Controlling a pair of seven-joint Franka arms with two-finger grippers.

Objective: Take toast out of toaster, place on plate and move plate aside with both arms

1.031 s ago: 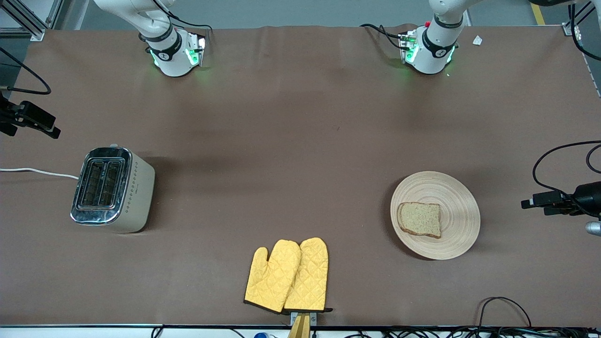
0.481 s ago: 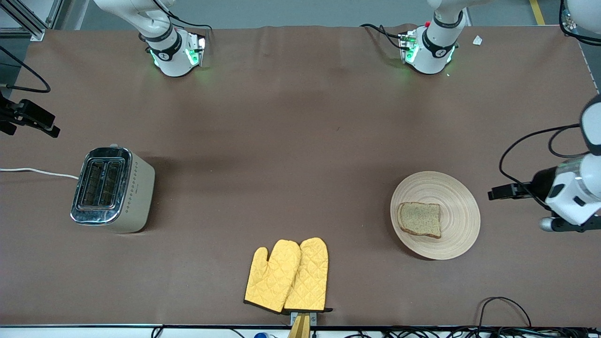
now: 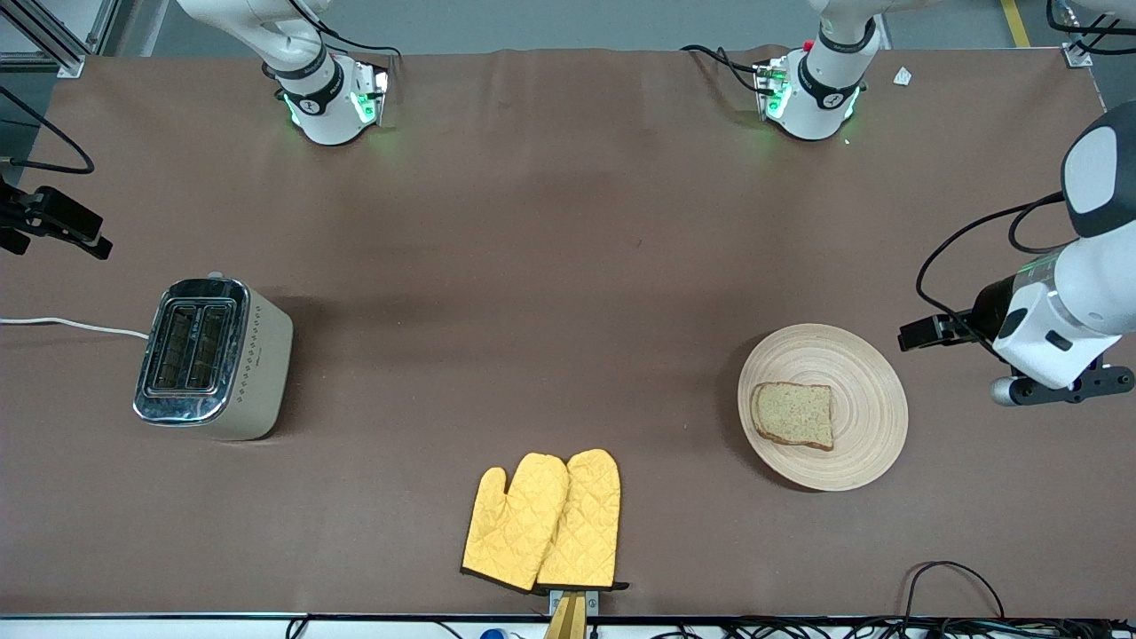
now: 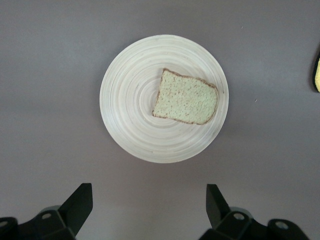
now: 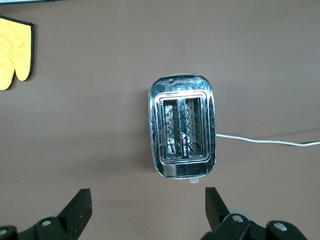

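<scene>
The pale wooden plate (image 3: 865, 390) lies on the brown table toward the left arm's end. The toast (image 3: 792, 414) lies flat on it, off-centre toward the table's middle. In the left wrist view the plate (image 4: 130, 95) and toast (image 4: 186, 97) show whole. My left gripper (image 4: 149, 190) hangs open and empty over bare table beside the plate, toward the left arm's end; its white wrist (image 3: 1052, 333) shows there. My right gripper (image 5: 146, 193) is open and empty above the table beside the toaster (image 5: 182, 126).
A chrome and cream toaster (image 3: 213, 358) with two empty slots stands toward the right arm's end, its white cord (image 3: 71, 326) running off the table. Two yellow oven mitts (image 3: 543, 521) lie at the table edge nearest the front camera. Black cables trail from the left arm.
The left arm has swung in from the table's end toward the plate, with its gripper still open. The right arm has barely moved. Plate and toast are unmoved.
</scene>
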